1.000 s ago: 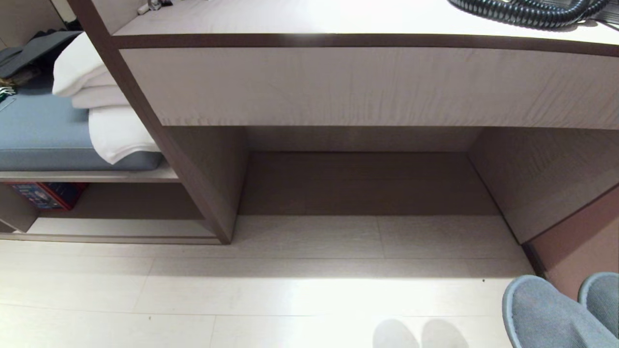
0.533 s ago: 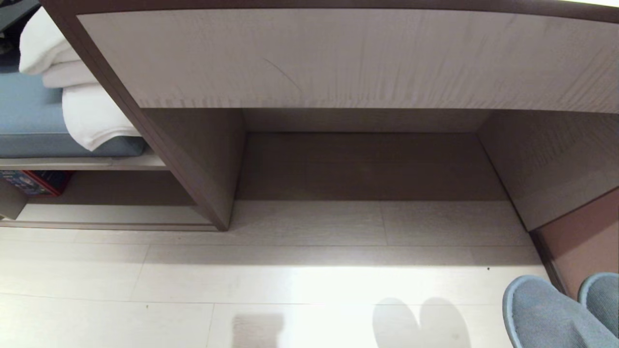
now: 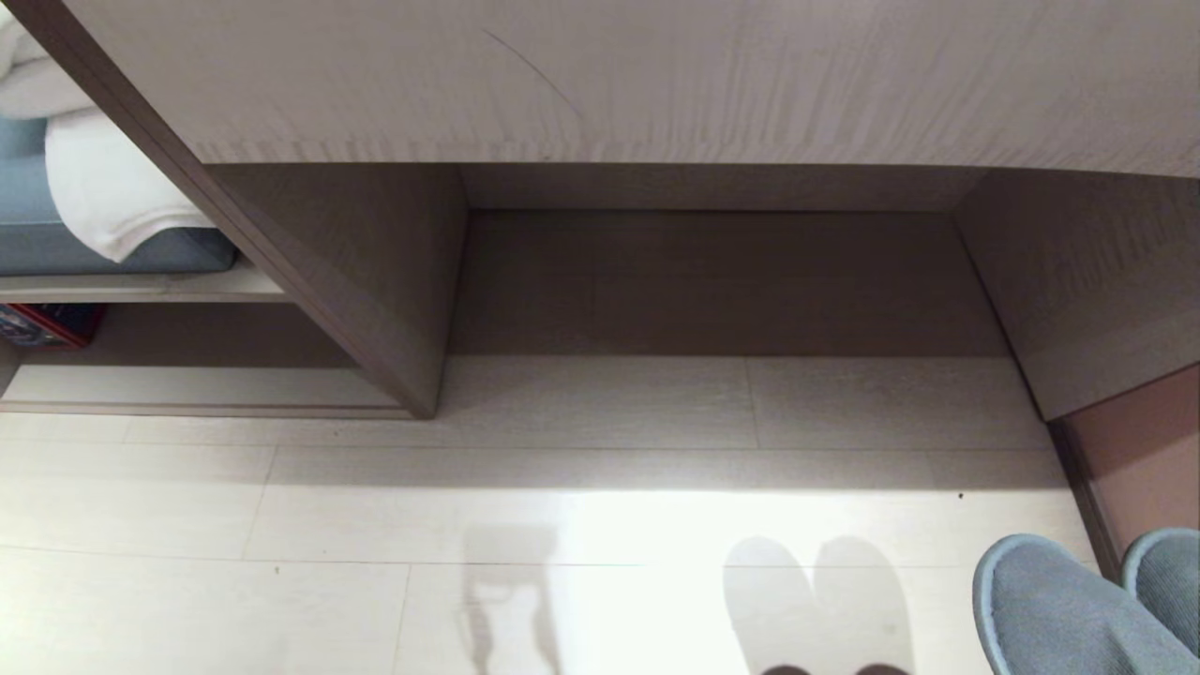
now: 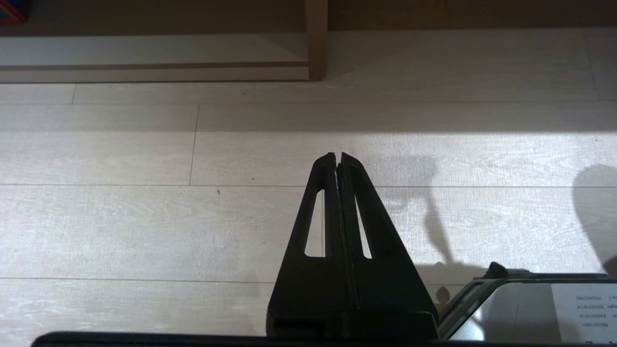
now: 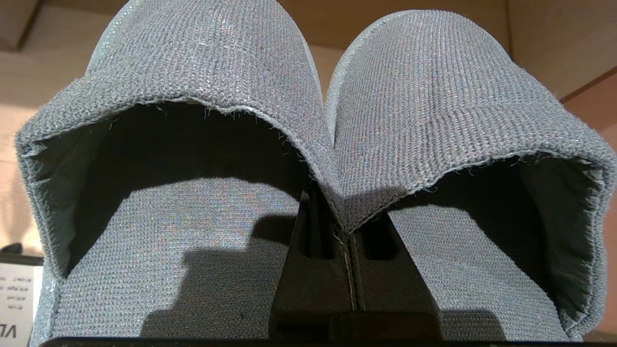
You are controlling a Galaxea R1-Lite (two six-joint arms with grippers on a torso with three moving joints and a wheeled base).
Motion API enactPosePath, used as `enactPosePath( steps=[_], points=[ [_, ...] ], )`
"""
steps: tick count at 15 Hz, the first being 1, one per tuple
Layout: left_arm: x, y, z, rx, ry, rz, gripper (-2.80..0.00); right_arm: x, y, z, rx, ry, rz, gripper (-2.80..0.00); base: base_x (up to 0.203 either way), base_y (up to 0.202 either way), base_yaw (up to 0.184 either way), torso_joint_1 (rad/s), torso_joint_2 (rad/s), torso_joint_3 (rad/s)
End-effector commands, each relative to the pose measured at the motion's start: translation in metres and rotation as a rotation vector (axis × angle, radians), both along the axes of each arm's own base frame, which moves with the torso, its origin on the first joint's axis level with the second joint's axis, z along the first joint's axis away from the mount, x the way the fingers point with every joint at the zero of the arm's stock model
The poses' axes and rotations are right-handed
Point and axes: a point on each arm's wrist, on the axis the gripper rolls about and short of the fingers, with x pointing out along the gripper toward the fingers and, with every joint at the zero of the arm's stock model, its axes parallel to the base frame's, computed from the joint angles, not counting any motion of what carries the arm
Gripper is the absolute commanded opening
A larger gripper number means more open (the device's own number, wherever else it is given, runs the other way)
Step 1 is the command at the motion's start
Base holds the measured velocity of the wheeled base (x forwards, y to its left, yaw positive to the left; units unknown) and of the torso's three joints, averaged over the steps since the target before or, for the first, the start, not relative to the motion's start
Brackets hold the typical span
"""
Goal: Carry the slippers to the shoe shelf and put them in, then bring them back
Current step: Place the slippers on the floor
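The slippers [image 3: 1059, 609] are a blue-grey fabric pair at the lower right edge of the head view, held off the pale floor with toes pointing toward the furniture. In the right wrist view my right gripper [image 5: 344, 229] is shut on the two touching inner edges of the slippers [image 5: 202, 67], which fill the picture. The shoe shelf [image 3: 712, 281] is the low taupe cubby straight ahead under the desk, nothing in it. My left gripper [image 4: 338, 155] is shut and holds nothing, hanging over the bare floor.
The desk's pale front panel [image 3: 656, 84] overhangs the cubby. To the left, white towels [image 3: 103, 187] lie on a blue cushion [image 3: 28, 244] above another low cubby [image 3: 187, 386] with a red box [image 3: 47, 323]. A reddish wall [image 3: 1144, 441] closes the right side.
The whole head view has shifted: the desk top and coiled cord have left the picture and more floor shows. The slippers keep their place in the picture. The arms have not moved.
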Motion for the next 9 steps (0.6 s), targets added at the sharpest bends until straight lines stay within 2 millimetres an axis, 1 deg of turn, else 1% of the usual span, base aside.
enactPosePath(
  steps=[1,9],
  points=[
    [0.0001,0.0000,0.0000,0.000,0.001,0.000,-2.80,0.0001,0.0000,0.0000,0.000,0.001,0.001,-2.80,0.000,0.000,0.000,0.002,0.00,-0.190],
    [0.0000,0.0000,0.0000,0.000,0.000,0.000,-2.80,0.0001,0.0000,0.0000,0.001,0.001,0.000,-2.80,0.000,0.000,0.000,0.003,0.00,-0.200]
  ],
)
